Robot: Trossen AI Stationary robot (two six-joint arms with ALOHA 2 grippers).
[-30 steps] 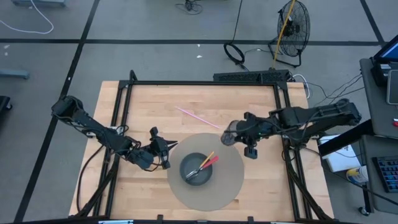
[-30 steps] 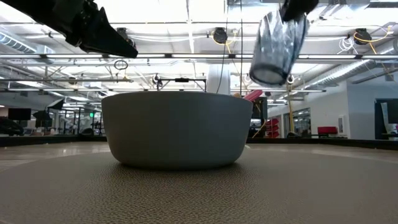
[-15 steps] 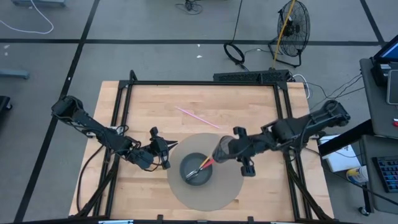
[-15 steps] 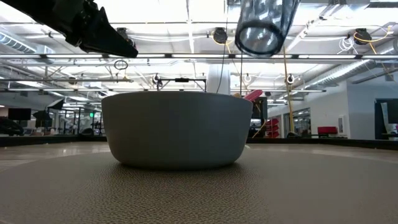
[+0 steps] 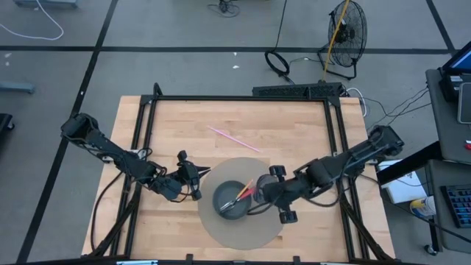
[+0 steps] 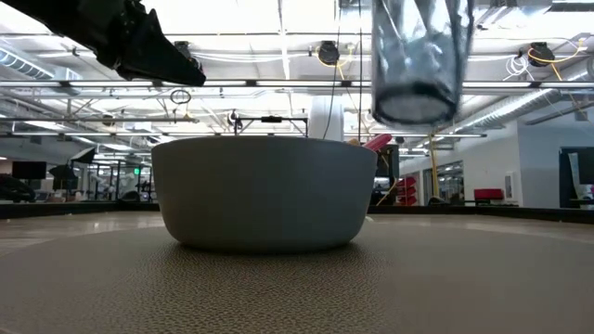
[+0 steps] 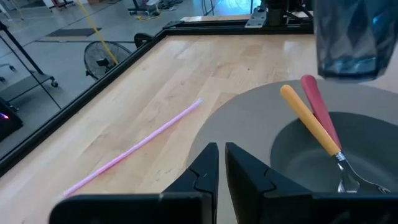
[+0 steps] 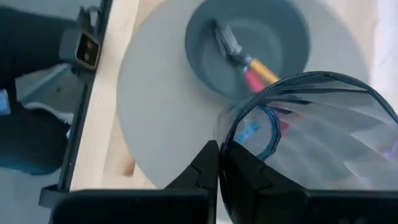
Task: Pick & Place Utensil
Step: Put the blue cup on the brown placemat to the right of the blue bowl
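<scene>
The right tool [image 8: 219, 163] grips a clear cup [image 6: 415, 60] above the bowl [image 5: 234, 200]; the left tool [image 7: 221, 163] waits clenched beside the mat [image 5: 257, 224].

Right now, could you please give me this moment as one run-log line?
right gripper: shut on clear glass, above mat beside bowl | left gripper: shut, waiting | two utensils: in bowl | pink straw: on table

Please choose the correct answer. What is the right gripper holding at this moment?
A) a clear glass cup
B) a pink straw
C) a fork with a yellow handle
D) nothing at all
A. In the right wrist view the right gripper has its fingers shut on the rim of a clear glass cup, held in the air beside the grey bowl, while the pink straw lies on the table.
</scene>
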